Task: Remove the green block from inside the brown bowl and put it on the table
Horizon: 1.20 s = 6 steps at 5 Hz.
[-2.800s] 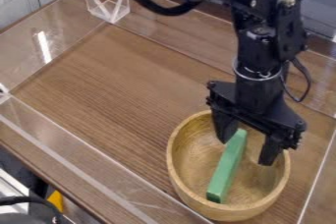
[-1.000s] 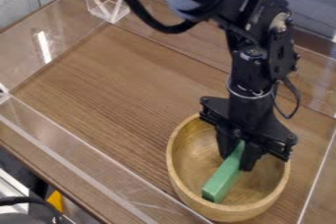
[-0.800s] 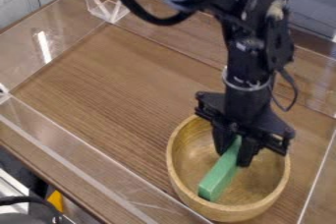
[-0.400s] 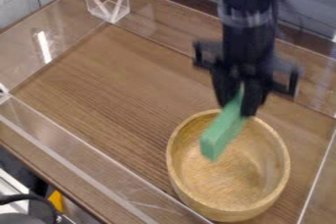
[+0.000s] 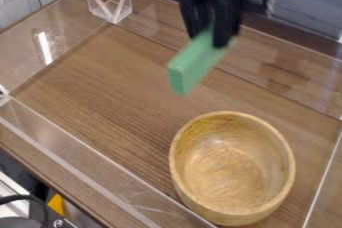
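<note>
Bar, long thin bright green block [image 5: 198,64], hanging tilted past rim of round light-brown wooden bowl [image 5: 233,168], black gripper [image 5: 211,34] clamping its upper end. Step: carrying to dark-brown wood-grain tabletop [image 5: 114,90]; wanting level, slow lowering (low end likely touching first), release only once supported. Arm reaching in from top edge, pointing downward.

Green block [image 5: 195,66], slim and matte, tilted, aloft over brown table [image 5: 114,97], outside round wooden bowl [image 5: 233,169]
</note>
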{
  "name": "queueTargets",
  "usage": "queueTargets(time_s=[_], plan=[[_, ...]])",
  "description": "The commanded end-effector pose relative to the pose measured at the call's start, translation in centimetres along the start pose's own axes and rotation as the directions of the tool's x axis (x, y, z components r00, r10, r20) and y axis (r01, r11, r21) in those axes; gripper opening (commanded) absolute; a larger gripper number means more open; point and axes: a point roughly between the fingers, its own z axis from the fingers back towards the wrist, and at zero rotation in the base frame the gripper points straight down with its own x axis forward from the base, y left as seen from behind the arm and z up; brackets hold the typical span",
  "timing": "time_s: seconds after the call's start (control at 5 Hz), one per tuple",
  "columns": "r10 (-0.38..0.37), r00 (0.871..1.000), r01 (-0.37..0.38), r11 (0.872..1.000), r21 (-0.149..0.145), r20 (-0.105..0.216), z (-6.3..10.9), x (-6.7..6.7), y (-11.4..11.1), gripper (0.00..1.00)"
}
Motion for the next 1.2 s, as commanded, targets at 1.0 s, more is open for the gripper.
queueTargets(time_s=[1.0], plan=[[-0.073,0.997,0.074,0.988,0.136,-0.009,-5.8,-0.8,4.0,0.00]])
